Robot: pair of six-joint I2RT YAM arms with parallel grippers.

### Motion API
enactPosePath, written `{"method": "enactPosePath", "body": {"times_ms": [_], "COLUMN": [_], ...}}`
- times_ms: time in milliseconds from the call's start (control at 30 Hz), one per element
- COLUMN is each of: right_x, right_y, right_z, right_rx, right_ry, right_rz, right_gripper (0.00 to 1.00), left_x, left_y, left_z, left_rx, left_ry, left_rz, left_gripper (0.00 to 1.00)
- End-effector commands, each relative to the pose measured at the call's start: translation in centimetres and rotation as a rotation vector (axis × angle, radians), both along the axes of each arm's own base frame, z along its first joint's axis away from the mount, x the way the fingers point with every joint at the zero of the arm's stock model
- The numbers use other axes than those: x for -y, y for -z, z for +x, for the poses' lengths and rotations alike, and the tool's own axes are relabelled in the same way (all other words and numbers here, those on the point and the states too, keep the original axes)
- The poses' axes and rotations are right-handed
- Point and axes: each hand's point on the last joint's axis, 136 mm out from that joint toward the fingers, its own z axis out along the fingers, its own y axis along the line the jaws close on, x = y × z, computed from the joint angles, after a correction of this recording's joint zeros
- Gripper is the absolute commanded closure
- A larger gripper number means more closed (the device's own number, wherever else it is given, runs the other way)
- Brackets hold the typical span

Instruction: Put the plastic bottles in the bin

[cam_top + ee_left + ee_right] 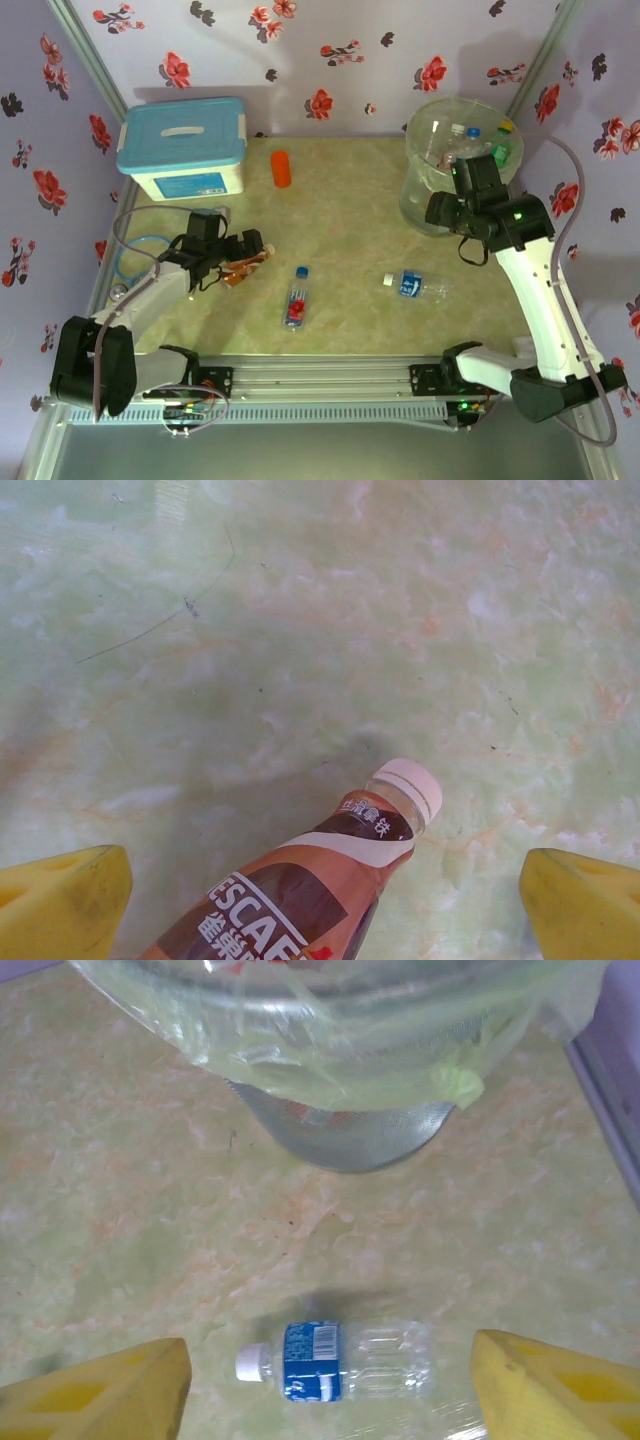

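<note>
Done: several bottles (500, 150) in bin (420, 205), upper right.
Remaining: orange bottle (281, 168), brown bottle (247, 266), red-label bottle (297, 298), blue-label bottle (415, 286).
Left gripper (322, 900): spread wide, straddling brown bottle.
Right gripper (328, 1388): spread, empty.

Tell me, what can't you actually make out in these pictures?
- Brown-labelled plastic bottle with a white cap: in the left wrist view, its lower body is cut off by the bottom edge.
- Round pale-green translucent bin: in the top view, the right arm covers its near side, and the bottles inside are too small to count.
- Blue-lidded white storage box: in the top view, its front label is too small to read.
</note>
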Motion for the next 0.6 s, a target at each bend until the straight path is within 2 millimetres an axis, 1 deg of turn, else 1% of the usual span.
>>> {"method": "enactPosePath", "body": {"times_ms": [0, 33, 67, 100, 267, 333, 433, 567], "right_x": [-0.4, -0.4, -0.6, -0.9, -1.8, -2.1, -1.8, -1.2], "right_y": [1.1, 1.9, 2.8, 3.6, 9.5, 12.3, 15.5, 17.6], "right_z": [-0.3, -0.5, -0.6, -0.5, -1.2, -2.1, -4.1, -5.9], "right_rx": [0.026, 0.020, 0.018, 0.022, -0.042, -0.084, -0.139, -0.164], "right_ry": [0.078, 0.106, 0.135, 0.161, 0.329, 0.414, 0.555, 0.686], "right_rz": [0.104, 0.131, 0.178, 0.238, 0.492, 0.575, 0.660, 0.709], "right_gripper": [0.11, 0.08, 0.01, 0.01, 0.01, 0.01, 0.01, 0.02], "left_x": [0.2, 0.2, 0.2, 0.1, 0.1, 0.1, 0.1, 0.0], "left_y": [-0.7, -0.6, -0.5, -0.2, 0.8, 0.9, 1.0, 1.3], "left_z": [0.4, 0.4, 0.4, 0.4, 0.2, 0.1, 0.0, 0.0], "left_rx": [0.014, 0.015, 0.017, 0.011, -0.011, -0.011, -0.010, -0.018], "left_ry": [0.002, 0.000, -0.004, -0.006, -0.016, -0.022, -0.025, -0.029], "left_rz": [-0.021, -0.023, -0.027, -0.028, -0.029, -0.037, -0.041, -0.041], "left_gripper": [0.00, 0.00, 0.00, 0.00, 0.00, 0.00, 0.00, 0.00]}}
